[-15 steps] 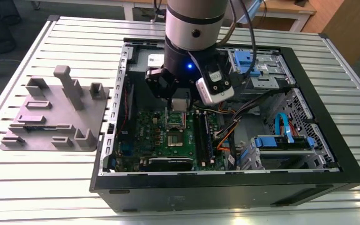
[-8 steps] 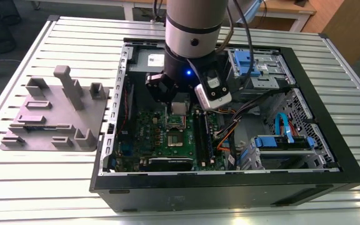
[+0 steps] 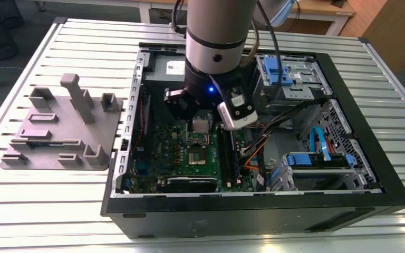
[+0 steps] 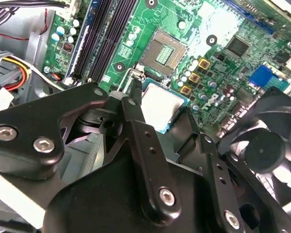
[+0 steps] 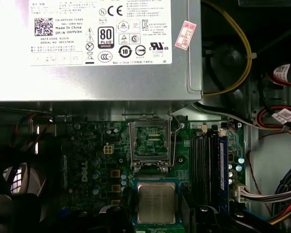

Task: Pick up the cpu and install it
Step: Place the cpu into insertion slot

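**Robot gripper holds a cpu just above an open motherboard socket**

A grey robot arm point(image 3: 217, 37) reaches down into an open computer case point(image 3: 259, 219). The case lies on its side on a slatted metal table point(image 3: 61, 211).

In the second wrist view, the gripper point(image 4: 164, 114) is closed on the cpu point(image 4: 160, 103). Its black fingers point(image 4: 138, 126) press against two opposite edges of the chip. The gap between them is only as wide as the chip itself. The cpu is a small flat square with a shiny silver-grey top and a thin pale rim, and it is held level with the metal side up.

The cpu hangs over the green motherboard point(image 3: 164, 146), close to the processor socket point(image 5: 150, 141). In the first wrist view, the socket's metal frame is swung open and its bed of contacts is bare. The chip is held up above the socket. The power supply point(image 5: 87, 82) is a large grey box with a white label at the far end of the case. The chip does not touch the board.

Long black memory sticks point(image 5: 206, 165) stand in their slots next to the socket. A black fan point(image 4: 264, 145) sits near the gripper in the second wrist view.

On the table at the exterior view's left, well apart from the case, stands a grey fixture point(image 3: 55, 132) with upright posts and shallow pockets.
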### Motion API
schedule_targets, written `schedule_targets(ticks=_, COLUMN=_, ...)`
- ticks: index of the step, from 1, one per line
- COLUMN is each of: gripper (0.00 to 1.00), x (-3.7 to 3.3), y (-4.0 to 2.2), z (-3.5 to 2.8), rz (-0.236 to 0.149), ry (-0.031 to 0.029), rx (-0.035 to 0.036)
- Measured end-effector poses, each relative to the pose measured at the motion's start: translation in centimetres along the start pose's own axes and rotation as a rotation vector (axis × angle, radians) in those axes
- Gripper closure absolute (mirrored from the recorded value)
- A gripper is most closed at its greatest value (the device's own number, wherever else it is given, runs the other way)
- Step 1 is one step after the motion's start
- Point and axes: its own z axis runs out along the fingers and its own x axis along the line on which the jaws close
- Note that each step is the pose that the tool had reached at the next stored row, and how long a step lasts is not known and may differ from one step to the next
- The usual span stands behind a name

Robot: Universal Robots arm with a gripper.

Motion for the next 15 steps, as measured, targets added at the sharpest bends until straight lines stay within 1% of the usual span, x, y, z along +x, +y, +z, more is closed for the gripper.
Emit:
schedule_targets(ticks=12, gripper=0.53, x=-0.03, y=-0.09, z=2.18, rz=0.000, ry=0.0000, rx=0.0000)
schedule_targets(ticks=15, gripper=0.53, x=-0.02, y=-0.10, z=2.43, rz=0.000, ry=0.0000, rx=0.0001)
